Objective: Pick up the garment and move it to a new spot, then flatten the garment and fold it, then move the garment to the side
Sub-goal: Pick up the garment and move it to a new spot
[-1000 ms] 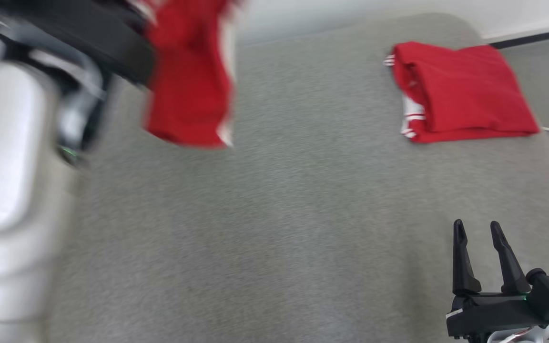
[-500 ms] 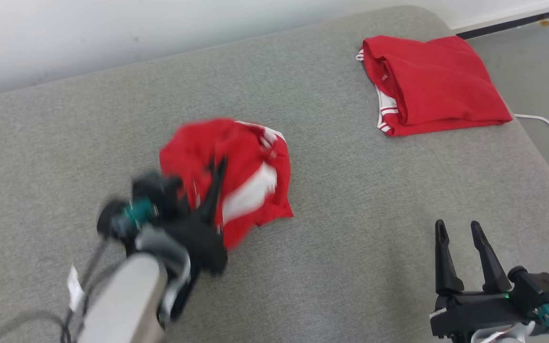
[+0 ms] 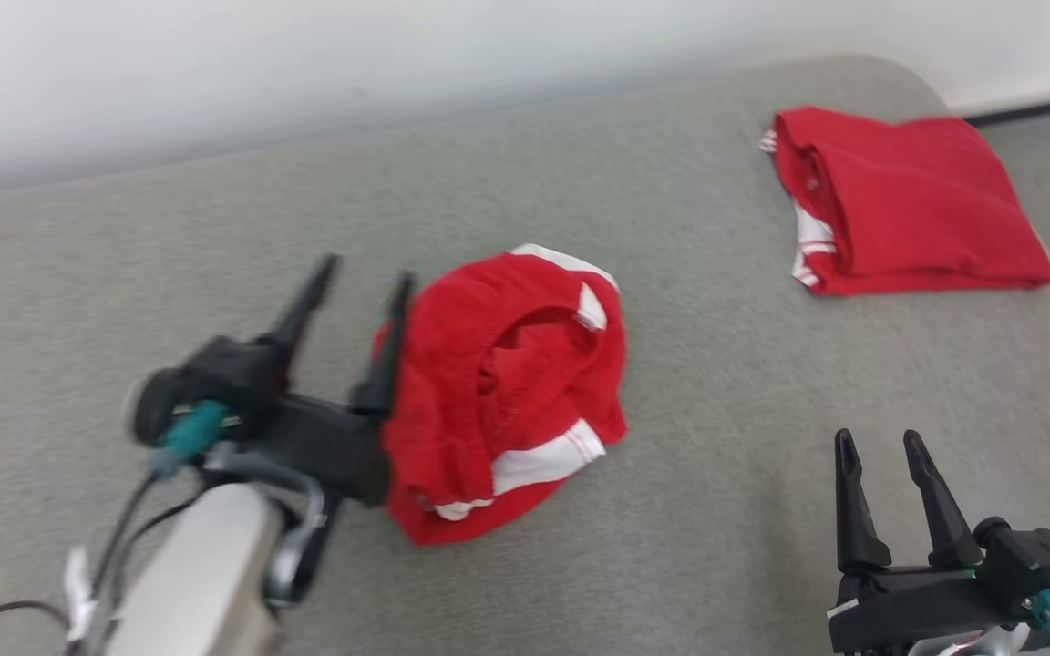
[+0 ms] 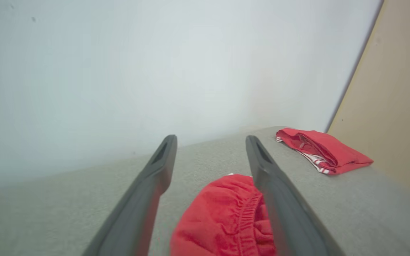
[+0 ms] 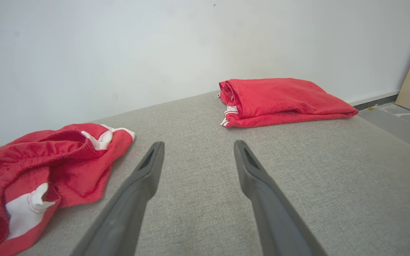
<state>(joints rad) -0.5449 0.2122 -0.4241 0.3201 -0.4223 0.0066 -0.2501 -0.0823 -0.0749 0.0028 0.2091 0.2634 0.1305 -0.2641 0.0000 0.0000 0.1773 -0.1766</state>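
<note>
The crumpled garment (image 3: 507,392) is red knit cloth, soft and matt, slightly fuzzy, with a gathered elastic band and smoother white trim. The folded garment (image 3: 908,205) looks like the same cloth: red, matt, white-striped at its edge. The cushion (image 3: 716,410) under both is grey woven fabric, coarse and flecked. The left gripper (image 3: 368,270) and right gripper (image 3: 877,437) look like matt dark plastic, while the forearm (image 3: 197,583) is a pale, smooth shell with a slight sheen. The wall (image 4: 119,71) is smooth and matt, the board (image 4: 397,106) matt tan.

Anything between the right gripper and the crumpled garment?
Nothing visible. Bare grey cushion lies between the right gripper and the crumpled garment. The folded garment sits at the far right corner, off that line.
</note>
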